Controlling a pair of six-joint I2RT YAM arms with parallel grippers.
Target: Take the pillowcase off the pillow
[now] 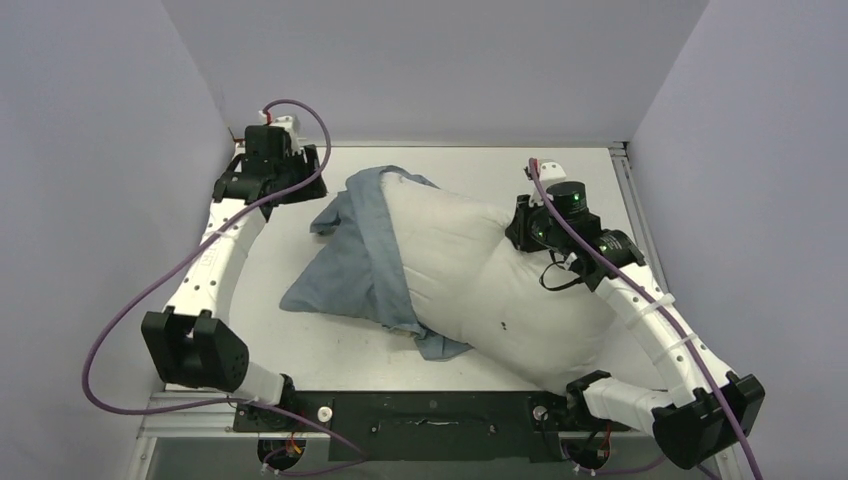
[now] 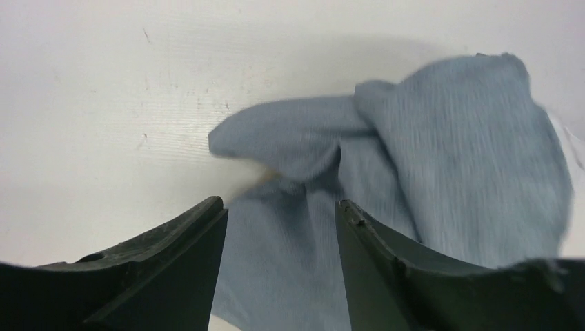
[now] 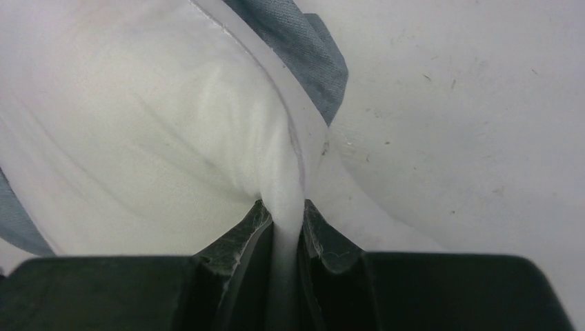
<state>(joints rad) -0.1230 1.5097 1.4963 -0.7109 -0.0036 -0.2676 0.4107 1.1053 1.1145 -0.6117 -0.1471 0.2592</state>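
Right wrist view, and straight to the right gripper [image 3: 286, 221]: clamped down narrow on a thin ridge of the pillow [image 3: 138, 124], white cloth squeezed flat between both fingers [image 3: 252, 234]. Left of that pinch, plump and creased. Just past the seam, a strip of the pillowcase [image 3: 296, 41], blue-grey, along the pillow's far edge and touching it. Off to the right, bare scuffed table [image 3: 469, 124].

Over to the left wrist view, at the left gripper [image 2: 279, 227]: spread wide, nothing held between the fingers. Directly beneath, blue-grey cloth; touching it or just above it, cannot tell. Beyond the fingertips, rumpled folds of pillowcase, bunched into a rounded lobe pointing left and a taller hump on the right. On the left side, pale table.

Up to the top external view. At the far left corner of the table, the left gripper, just beside the pillowcase's far-left corner. Against the right flank of the pillow, about midway along it, the right gripper. Across the middle on a slant, from far centre down to near right, the pillow itself, mostly bare white. Along its left side only, the pillowcase: hugging the far end and the left long edge, then spilling flat onto the table toward the left arm. Only the blue-grey face on show.
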